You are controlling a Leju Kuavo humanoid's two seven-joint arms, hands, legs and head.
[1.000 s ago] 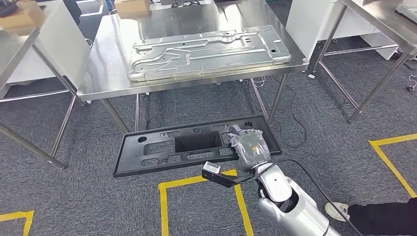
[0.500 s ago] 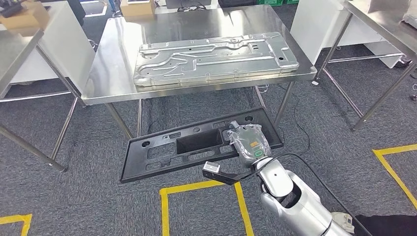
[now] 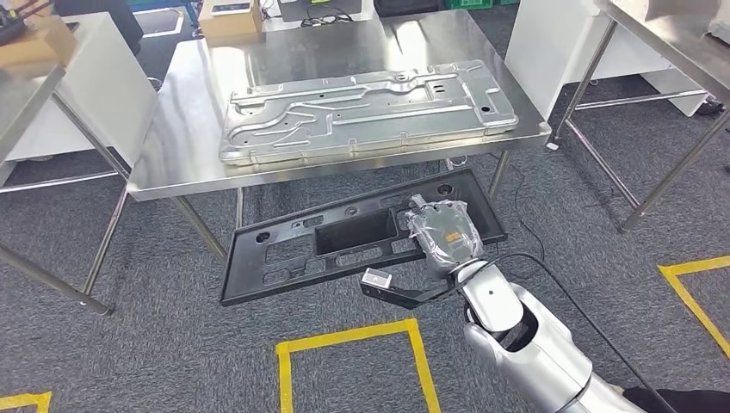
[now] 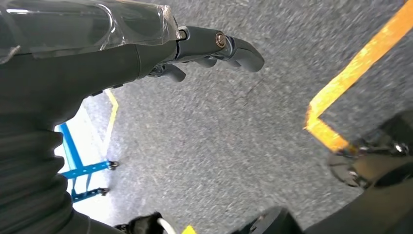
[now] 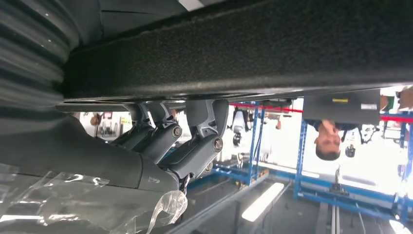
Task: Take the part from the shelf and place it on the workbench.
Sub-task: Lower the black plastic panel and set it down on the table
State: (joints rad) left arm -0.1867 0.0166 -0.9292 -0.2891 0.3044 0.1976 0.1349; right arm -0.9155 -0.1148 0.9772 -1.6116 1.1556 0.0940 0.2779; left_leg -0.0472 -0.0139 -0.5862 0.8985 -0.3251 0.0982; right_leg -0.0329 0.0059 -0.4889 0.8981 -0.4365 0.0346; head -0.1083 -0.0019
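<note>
Black part: long flat black plastic panel (image 3: 361,237) w/ rectangular cut-outs, carried level in front of robot, just short of steel workbench (image 3: 185,129), below its edge.
R hand: right hand (image 3: 441,234) wrapped in clear film, fingers (image 5: 195,146) hooked over panel's near edge down into cut-outs, gripping it.
L hand: left hand (image 4: 146,46) hangs over grey carpet, fingers loosely bent, holds nothing.
Handling: prob. light + stiff, but long; off-centre one-hand grip may let far end sag or twist.
On bench: large ribbed silver sheet-metal plate (image 3: 366,107).
Writing: none legible.
</note>
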